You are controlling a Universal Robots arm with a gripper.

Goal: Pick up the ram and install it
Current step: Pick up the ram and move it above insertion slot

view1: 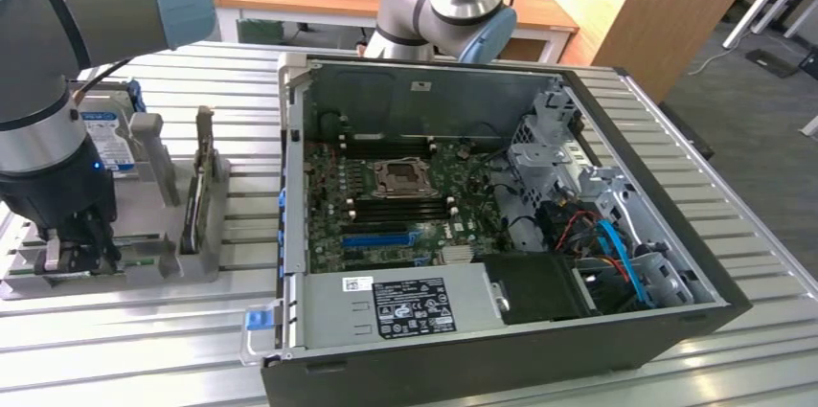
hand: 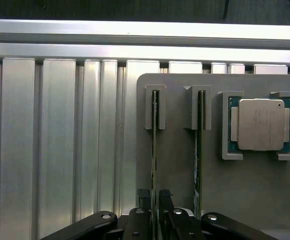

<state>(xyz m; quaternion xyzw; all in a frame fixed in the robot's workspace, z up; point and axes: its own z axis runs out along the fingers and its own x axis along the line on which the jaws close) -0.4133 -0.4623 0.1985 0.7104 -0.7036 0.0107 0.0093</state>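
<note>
Two green sticks stand on edge in the grey holder plate (hand: 177, 170), and the one I am after, the ram (hand: 155, 145), is the one farther from the silver CPU chip (hand: 261, 124); the spare stick (hand: 198, 150) stands between them. My fingers (hand: 143, 197) are apart and straddle the ram's upper edge, one pad on each flat face with a thin dark gap on both sides, so I judge nothing is clamped yet. The ram's long axis runs straight out from between the pads to its slotted bracket (hand: 155, 107), so the fingers close across its thin side. In the exterior view the plate sits on the ribbed table (view1: 715, 235), at that view's left of the open computer case (view1: 511, 354), well apart from the motherboard (view1: 409, 206).
</note>
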